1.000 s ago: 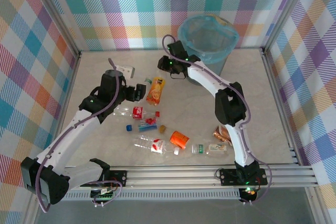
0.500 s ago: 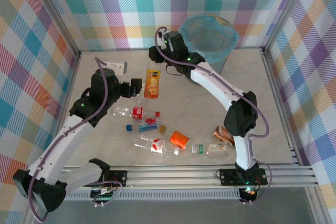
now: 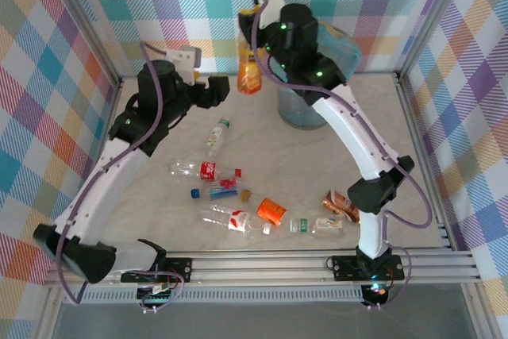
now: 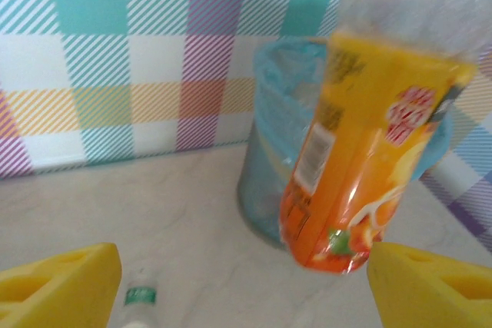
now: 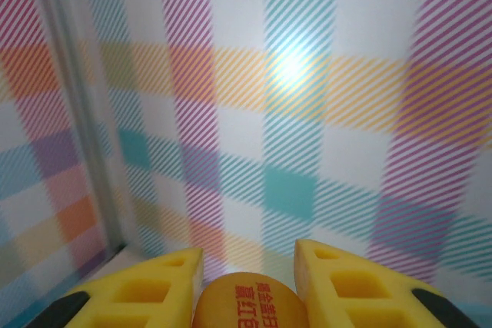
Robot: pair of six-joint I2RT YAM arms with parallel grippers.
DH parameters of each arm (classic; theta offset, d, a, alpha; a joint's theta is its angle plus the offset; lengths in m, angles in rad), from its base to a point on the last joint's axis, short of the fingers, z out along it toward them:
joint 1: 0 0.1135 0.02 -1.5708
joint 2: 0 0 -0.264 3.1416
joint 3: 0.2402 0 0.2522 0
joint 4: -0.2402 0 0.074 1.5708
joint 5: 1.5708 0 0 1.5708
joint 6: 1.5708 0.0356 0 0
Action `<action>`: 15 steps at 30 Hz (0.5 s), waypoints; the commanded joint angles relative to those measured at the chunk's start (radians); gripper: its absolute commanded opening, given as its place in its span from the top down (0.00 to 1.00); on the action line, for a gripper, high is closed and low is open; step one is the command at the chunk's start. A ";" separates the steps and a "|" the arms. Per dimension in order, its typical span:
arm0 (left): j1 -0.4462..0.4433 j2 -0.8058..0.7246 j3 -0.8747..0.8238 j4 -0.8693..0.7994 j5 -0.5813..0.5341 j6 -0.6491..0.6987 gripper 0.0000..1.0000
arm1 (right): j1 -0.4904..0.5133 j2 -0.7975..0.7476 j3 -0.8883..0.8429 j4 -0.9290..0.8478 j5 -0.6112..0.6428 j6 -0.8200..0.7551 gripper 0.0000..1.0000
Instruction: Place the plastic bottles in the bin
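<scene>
A: Biggest first?
B: Pale marbled table (image 3: 286, 156), plaid walls behind. Next, bin (image 3: 300, 110) at the far side: round, grey, lined with a light-blue bag, upright.
A: And the right gripper (image 3: 248, 15)?
B: Raised high, just left of the bin's rim in the top view. Yellow fingers (image 5: 146, 286) drawn in to a narrow gap, clamped on the cap of an orange drink bottle (image 3: 251, 75). Hanging cap-up, base down, well clear of the table, not inside the bin. Over the rim or short of it: cannot tell.
A: The left gripper (image 3: 222, 89)?
B: Lifted too, near the hanging bottle, apart from it. Spread wide, nothing held. From its wrist camera: orange bottle ahead, bin behind.
A: Left on the table?
B: Several bottles lying loose, well apart from the bin. Green-capped clear bottle (image 3: 216, 134) farthest back. Red-labelled clear bottle (image 3: 200, 170) on its side. Clear bottle with red-and-white label (image 3: 230, 218) near the front, just beside a squashed orange bottle (image 3: 271, 211). Pale-labelled clear bottle (image 3: 317, 225) right of that. Crumpled brown bottle (image 3: 340, 204) by the right arm. Small blue-and-red bottle (image 3: 224, 188) mid-cluster. On it, blue cap (image 3: 194, 193).
</scene>
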 commanded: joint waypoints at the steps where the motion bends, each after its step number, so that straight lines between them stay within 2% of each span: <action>1: -0.034 0.065 0.104 0.033 0.061 -0.031 0.17 | -0.057 -0.022 0.039 0.097 0.114 -0.142 0.93; 8: -0.105 0.147 0.166 0.050 0.048 -0.026 0.17 | -0.205 0.060 0.119 0.094 0.232 -0.210 0.98; 15: -0.143 0.163 0.130 0.049 0.029 -0.026 0.17 | -0.235 0.168 0.121 0.059 0.317 -0.349 0.98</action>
